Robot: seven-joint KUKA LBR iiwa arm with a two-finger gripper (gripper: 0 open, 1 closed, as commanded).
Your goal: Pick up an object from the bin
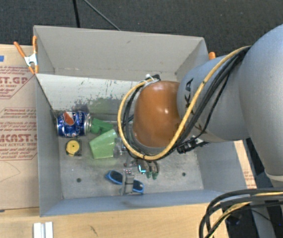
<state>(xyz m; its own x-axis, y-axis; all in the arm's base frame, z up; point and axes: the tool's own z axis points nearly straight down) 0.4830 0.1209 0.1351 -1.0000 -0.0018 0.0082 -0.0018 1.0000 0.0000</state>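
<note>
My gripper [129, 184] hangs low near the bin's front wall, below the arm's wrist. It is directly over the middle of a small blue and black thing [114, 177] that lies flat on the floor and sticks out on both sides of it. Whether it touches that thing is not visible. A pale green plastic cup [103, 145] lies on its side just up and to the left of the gripper. A darker green piece [99, 125] lies behind the cup.
A blue soda can [73, 124] lies on its side at the bin's left, with a small yellow round thing [72, 148] in front of it. The arm and its orange cover hide the bin's right half. The front wall is close to the gripper.
</note>
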